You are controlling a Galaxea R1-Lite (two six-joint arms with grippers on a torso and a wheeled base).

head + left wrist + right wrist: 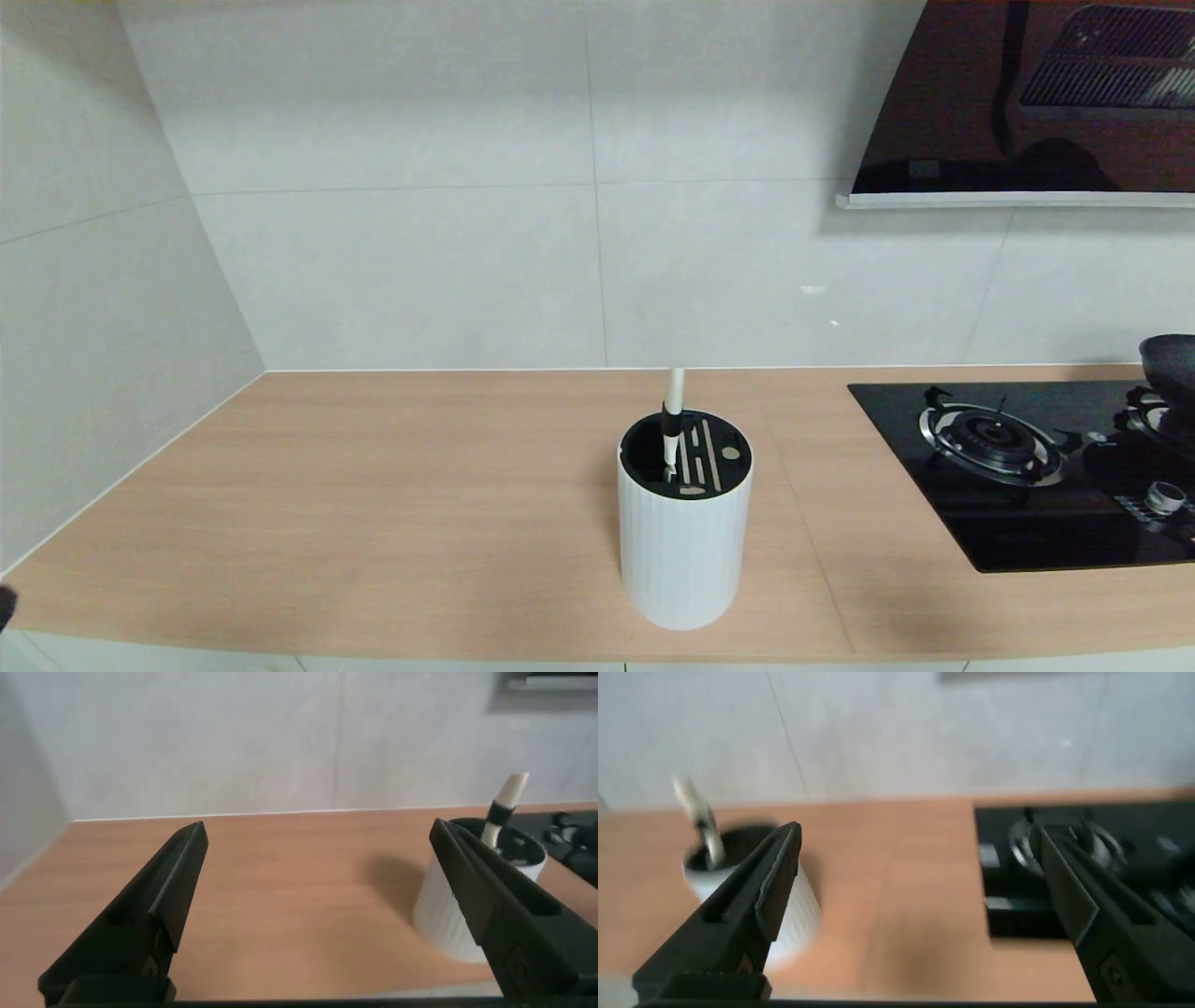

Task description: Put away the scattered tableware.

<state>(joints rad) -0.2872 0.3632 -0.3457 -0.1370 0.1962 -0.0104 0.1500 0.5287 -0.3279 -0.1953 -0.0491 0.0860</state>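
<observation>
Left gripper (322, 910): fingers (154, 910) spread wide, nothing held; bare counter (280, 877) lies between them. The holder (434, 910), a white ribbed cylinder, stands ahead of the fingers, and one finger covers part of its side. A utensil (509, 793) with a pale handle and a black band stands in the holder's open compartment, leaning slightly, beside the slotted insert. Right gripper (920, 915): fingers (752, 905) equally wide apart, empty. One finger overlaps the holder; the other overlaps the stove (1013, 891). The stove lies near the holder, not touching it. A pan (1172, 359) sits at the stove's right edge. A hood (1027, 103) hangs on the tiled wall above the stove.
</observation>
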